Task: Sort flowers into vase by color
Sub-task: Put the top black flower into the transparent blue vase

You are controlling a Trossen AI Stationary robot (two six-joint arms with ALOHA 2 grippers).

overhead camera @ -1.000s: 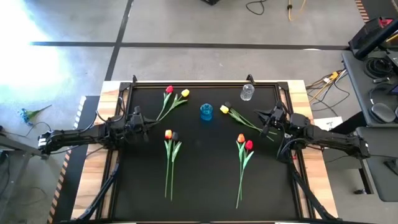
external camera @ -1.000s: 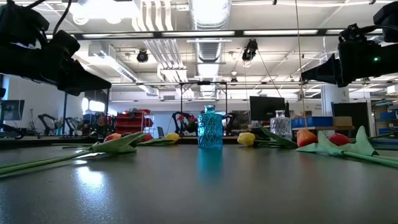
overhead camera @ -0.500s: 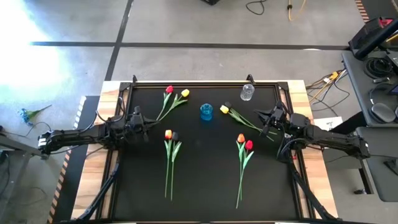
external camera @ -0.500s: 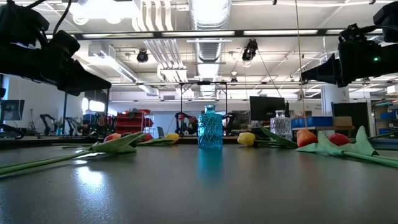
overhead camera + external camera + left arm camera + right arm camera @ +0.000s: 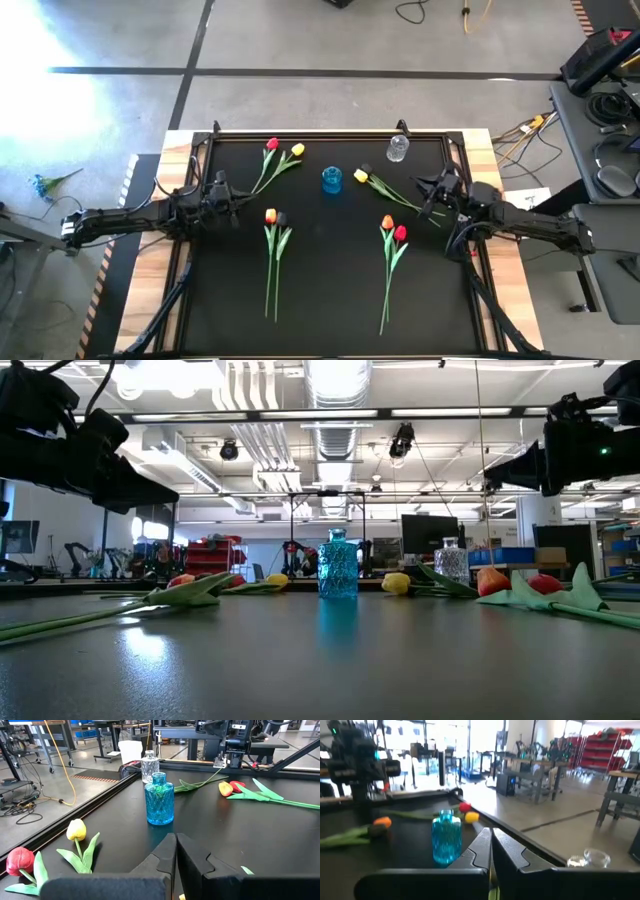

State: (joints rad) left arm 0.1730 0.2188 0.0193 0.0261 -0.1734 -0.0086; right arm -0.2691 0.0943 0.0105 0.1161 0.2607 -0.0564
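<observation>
On the black table (image 5: 330,290), as I see it from my remote station, eight flowers lie flat in four pairs and none is yet in a vase.

Risks, as I judge them. The blue vase (image 5: 332,180) and the clear vase (image 5: 398,148) look light and narrow-necked; a stem pushed in off-centre, or an arm sweeping low, could tip either one. The yellow flower (image 5: 361,176) lies close beside the blue vase with its stem running toward my right gripper (image 5: 432,190), so a careless reach there could nudge the vase. Each pair lies close together: red (image 5: 272,144) with yellow (image 5: 297,150) at the far left, orange (image 5: 270,215) with a dark one (image 5: 281,217) at the near left, orange (image 5: 387,222) with red (image 5: 400,233) at the near right. A pinch on one thin stem could drag its partner along or catch both, mixing colours.

Grippers. My left gripper (image 5: 232,196) hovers at the table's left edge, the right at its right edge; both have fingers pressed together and hold nothing.

Containers. Blue vase: upright, mid-table toward the far side, empty. Clear vase: upright, near the far edge and well apart from the blue one, empty as far as I can tell.
</observation>
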